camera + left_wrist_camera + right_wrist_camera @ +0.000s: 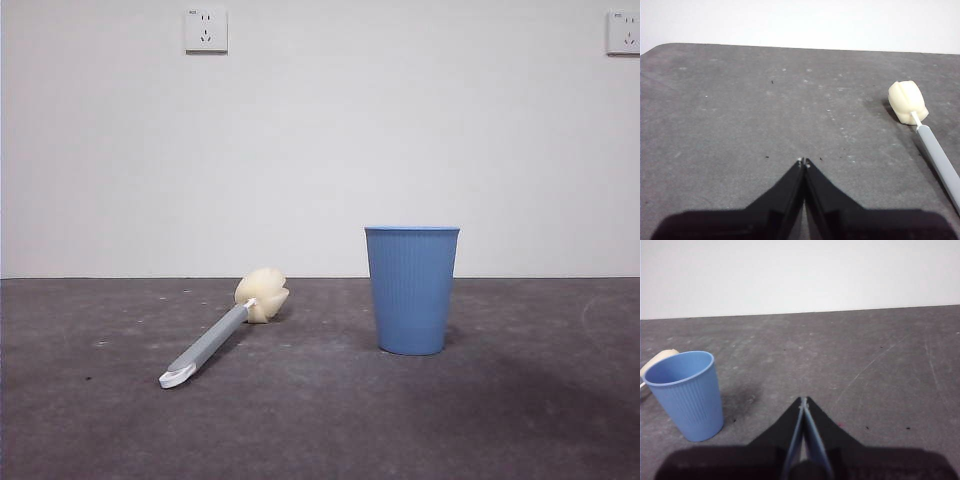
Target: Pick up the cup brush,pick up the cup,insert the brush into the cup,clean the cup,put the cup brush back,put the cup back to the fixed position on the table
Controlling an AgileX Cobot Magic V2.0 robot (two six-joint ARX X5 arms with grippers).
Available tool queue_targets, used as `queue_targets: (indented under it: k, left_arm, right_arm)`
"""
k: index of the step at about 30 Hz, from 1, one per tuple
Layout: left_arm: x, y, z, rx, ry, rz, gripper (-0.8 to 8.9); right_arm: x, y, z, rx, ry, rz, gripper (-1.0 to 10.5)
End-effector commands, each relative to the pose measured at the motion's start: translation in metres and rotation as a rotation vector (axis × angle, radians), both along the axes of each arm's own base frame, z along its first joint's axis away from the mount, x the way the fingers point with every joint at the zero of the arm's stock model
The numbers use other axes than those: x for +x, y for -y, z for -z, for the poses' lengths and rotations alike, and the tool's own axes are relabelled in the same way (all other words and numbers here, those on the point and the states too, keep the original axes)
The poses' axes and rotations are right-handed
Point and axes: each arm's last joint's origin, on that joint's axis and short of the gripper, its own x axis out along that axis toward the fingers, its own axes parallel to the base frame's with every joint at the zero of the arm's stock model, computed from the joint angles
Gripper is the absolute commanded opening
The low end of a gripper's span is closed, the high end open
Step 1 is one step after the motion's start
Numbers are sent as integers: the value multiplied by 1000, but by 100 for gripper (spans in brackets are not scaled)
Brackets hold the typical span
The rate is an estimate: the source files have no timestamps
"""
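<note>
While nothing is gripped, the grey-handled brush with a cream sponge head (222,332) is seen lying flat on the dark grey matte surface (320,420), well apart from the upright ribbed blue plastic cup (411,290) to its right. Both the left tool (804,163) and the right tool (803,401) are clenched empty above bare surface.

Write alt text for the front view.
A blue cup stands upright on a dark grey table. Beside it and apart lies a cup brush, grey handle toward the camera, cream sponge head farther back. Two wall sockets sit high on the white wall; no gripper shows.
</note>
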Motion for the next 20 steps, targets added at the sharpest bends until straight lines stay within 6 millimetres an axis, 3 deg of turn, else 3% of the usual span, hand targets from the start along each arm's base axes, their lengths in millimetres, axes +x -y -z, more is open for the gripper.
queue_targets:
  k: [1,7,20]
  left_arm:
    - [1,0,4,-5,-6,-5,-3]
    - [1,0,4,-5,-6,-5,-3]
    - [1,0,4,-5,-6,-5,-3]
  right_arm:
    - [0,0,10,11,-17,5,1]
    - [1,0,24,4,-93,5,1]
    - [1,0,23,4,-91,5,1]
